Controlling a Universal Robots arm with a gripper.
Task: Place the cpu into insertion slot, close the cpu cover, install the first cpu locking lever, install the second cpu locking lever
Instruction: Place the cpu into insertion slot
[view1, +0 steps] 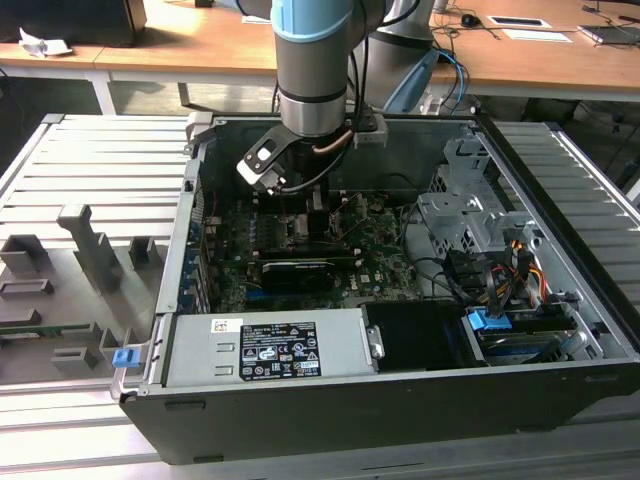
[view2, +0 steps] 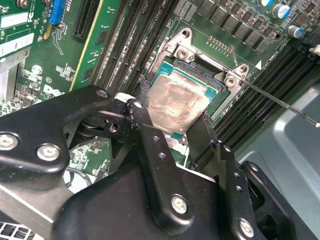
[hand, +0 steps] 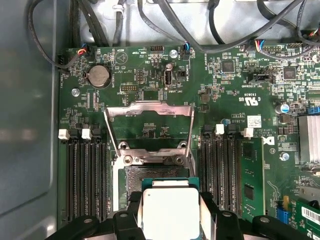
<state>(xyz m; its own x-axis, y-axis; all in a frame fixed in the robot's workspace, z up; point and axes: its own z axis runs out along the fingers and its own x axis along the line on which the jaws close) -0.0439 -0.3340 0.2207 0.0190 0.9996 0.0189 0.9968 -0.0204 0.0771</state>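
Black gripper (hand: 170, 201) pinches the silvery square cpu (hand: 170, 218) by opposite edges, over the square black insertion slot (hand: 150, 173).

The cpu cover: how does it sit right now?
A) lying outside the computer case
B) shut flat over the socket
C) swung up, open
C: in the first wrist view the cpu cover stands swung up off the insertion slot, and the hand grips the cpu.
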